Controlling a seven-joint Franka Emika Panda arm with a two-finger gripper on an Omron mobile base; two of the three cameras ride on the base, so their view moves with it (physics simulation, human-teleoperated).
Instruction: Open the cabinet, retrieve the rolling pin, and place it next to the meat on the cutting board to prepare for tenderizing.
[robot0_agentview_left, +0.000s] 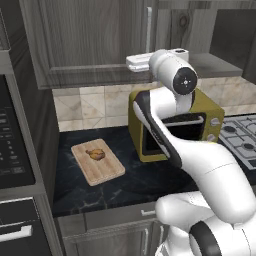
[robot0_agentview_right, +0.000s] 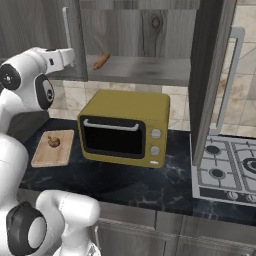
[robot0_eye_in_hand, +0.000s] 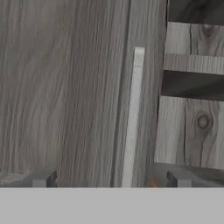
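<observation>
The light wooden cutting board (robot0_agentview_right: 53, 148) with the small golden-brown meat (robot0_agentview_right: 53, 142) lies far left. The open gripper (robot0_eye_in_hand: 109, 178) faces the dark grey cabinet (robot0_eye_in_hand: 65, 87) door's silver handle (robot0_eye_in_hand: 132, 118). The light-wood rolling pin (robot0_agentview_right: 101, 61) lies on the shelf, just right of the handle.

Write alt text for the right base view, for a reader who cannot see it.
The cabinet has its right door swung open, showing a rolling pin on the shelf above a yellow toaster oven. The arm's open tool sits at the closed left door's handle. Meat lies on a cutting board.
</observation>
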